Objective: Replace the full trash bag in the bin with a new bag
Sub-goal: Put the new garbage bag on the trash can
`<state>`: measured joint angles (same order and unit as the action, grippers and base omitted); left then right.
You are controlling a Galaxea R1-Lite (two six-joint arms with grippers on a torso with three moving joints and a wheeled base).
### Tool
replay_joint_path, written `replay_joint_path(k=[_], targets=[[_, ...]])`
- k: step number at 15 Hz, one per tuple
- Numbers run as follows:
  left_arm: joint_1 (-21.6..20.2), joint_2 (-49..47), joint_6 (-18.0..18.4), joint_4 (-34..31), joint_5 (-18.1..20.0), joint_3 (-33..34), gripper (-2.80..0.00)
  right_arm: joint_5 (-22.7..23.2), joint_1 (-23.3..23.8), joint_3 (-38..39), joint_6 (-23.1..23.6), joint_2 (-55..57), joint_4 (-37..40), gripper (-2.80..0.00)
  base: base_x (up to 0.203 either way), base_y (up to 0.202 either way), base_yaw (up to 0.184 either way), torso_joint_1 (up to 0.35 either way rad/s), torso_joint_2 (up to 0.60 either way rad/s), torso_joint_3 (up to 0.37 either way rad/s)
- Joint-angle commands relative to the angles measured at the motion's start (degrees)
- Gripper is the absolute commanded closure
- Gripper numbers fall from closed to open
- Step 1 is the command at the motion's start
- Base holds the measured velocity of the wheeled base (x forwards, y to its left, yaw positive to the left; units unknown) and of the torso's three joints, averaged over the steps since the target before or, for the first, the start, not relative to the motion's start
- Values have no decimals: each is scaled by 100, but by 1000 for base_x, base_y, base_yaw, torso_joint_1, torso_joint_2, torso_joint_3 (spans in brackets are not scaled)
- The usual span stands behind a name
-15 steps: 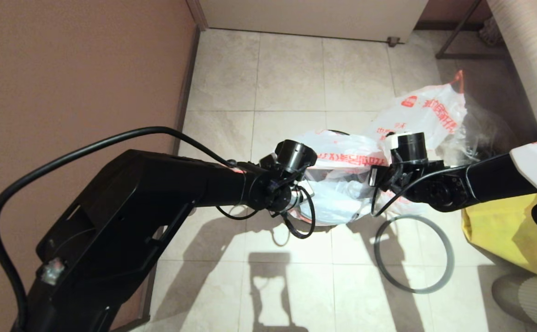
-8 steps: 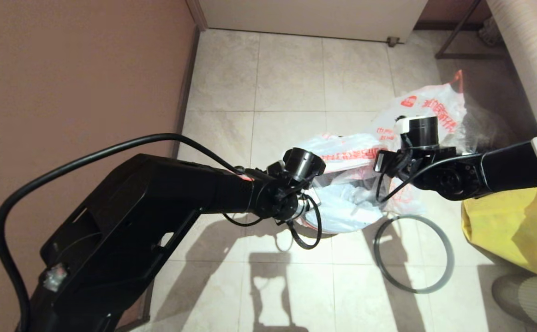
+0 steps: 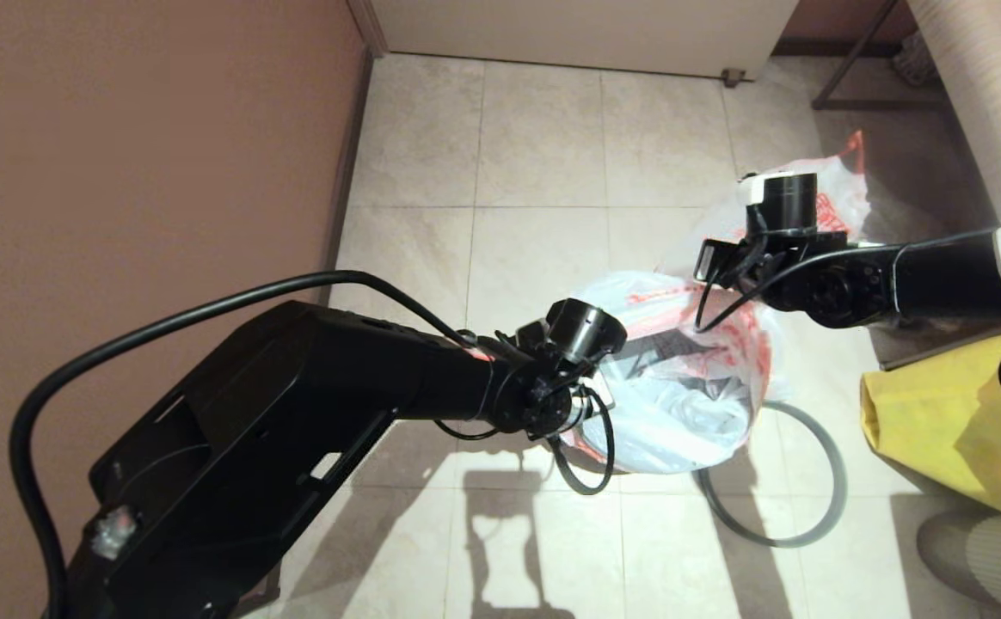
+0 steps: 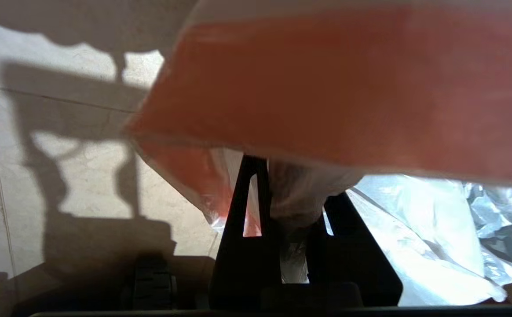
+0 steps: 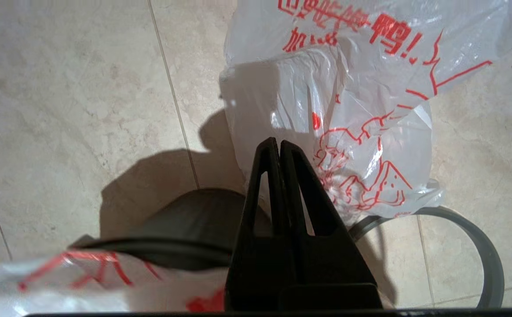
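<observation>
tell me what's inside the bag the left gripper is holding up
Through the full trash bag's open mouth, held by the left gripper, crumpled pale plastic and a dark patch show. Anything deeper is covered by that plastic.

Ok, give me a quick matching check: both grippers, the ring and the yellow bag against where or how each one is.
Things:
1. left gripper
2. right gripper
3. ring
4. yellow bag

States:
a. lying flat on the floor tiles
b. shut, fingertips touching each other
c. standing at the robot's far right
d. shut on the full bag

Pairs: 1-d, 2-b, 3-a, 4-c
</observation>
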<state>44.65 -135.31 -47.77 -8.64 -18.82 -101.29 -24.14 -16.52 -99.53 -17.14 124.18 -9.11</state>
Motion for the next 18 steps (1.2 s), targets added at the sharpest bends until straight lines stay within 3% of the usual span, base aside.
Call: replay_joint_path(k=[1, 4, 7, 11, 16, 17, 18], targets=[[9, -31, -40, 3, -17, 13, 0, -14, 2, -323, -3, 115, 171, 0, 0, 0, 0, 0, 0, 0], [33, -57, -40, 12, -17, 13, 0, -11, -84, -510, 9, 224, 498, 0, 0, 0, 0, 0, 0, 0], [-4, -90, -40, 29, -10, -26, 0, 9, -104, -234, -49, -367, 696, 0, 0, 0, 0, 0, 0, 0], [-106, -48, -49, 21, 92, -57, 0, 204, -150, 424, -48, -1229, 2436, 0, 0, 0, 0, 0, 0, 0], [-106, -91, -49, 20, 142, -50, 0, 191, -400, 842, 83, -1172, 2584, 0, 0, 0, 0, 0, 0, 0], [-106, -111, -49, 21, 150, -57, 0, 169, -533, 861, 112, -1175, 2573, -280, 0, 0, 0, 0, 0, 0], [-132, -136, -49, 29, 150, -57, 0, 185, -664, 864, 125, -1210, 2570, -280, 0, 0, 0, 0, 0, 0]])
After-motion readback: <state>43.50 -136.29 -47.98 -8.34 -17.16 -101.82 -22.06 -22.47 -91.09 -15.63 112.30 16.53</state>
